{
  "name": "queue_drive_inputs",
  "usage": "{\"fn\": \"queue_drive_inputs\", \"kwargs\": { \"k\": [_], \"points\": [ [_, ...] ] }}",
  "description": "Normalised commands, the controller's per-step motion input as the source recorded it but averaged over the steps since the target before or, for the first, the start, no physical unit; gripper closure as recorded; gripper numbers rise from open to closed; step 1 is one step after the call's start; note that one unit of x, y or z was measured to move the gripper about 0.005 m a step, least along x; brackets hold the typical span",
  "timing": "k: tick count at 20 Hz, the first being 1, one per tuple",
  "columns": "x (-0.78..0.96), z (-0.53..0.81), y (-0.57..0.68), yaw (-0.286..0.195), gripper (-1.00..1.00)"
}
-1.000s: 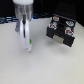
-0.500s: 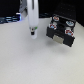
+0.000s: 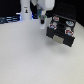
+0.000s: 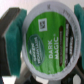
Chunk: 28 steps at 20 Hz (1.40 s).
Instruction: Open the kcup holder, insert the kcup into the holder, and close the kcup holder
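The kcup [image 4: 46, 41] was seen in the wrist view filling most of the picture, its green foil top turned to the camera, with white lettering and a small white square label legible on it; the whitish body was hidden behind the lid. The cup was gripped between the jaws of the gripper [image 4: 42, 37], whose teal pads [image 4: 20, 25] were pressed against its rim on opposite sides; the dark finger bodies behind the pads were cut off at the picture's edges.

In the exterior view the picture was coarse and blurred; the arm [image 3: 41, 9] was seen descending from the top edge, its upper part cut off, with the gripper [image 3: 42, 22] hanging just beside the kcup holder [image 3: 60, 31] on the exterior view's left. The cup itself could not be made out there. The holder was recorded as a black boxy unit standing on the pale table [image 3: 30, 60], with small red and light details on its upper face; whether its drawer was open or shut could not be determined. Dark and blue shapes [image 3: 9, 19] along the far edge were too blurred to identify.
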Motion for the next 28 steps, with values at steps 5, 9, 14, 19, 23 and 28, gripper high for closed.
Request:
{"fn": "queue_drive_inputs", "kwargs": {
  "k": [5, 9, 14, 19, 23, 28],
  "points": [
    [0.2, 0.4, 0.72, 0.002, 1.0],
    [0.23, 0.32, 0.71, 0.002, 1.0],
    [0.15, 0.2, 0.7, 0.002, 1.0],
    [0.05, 0.06, 0.66, 0.018, 1.0],
    [0.21, 0.04, 0.66, 0.034, 1.0],
    [0.27, -0.01, 0.59, 0.032, 1.0]
  ]
}}
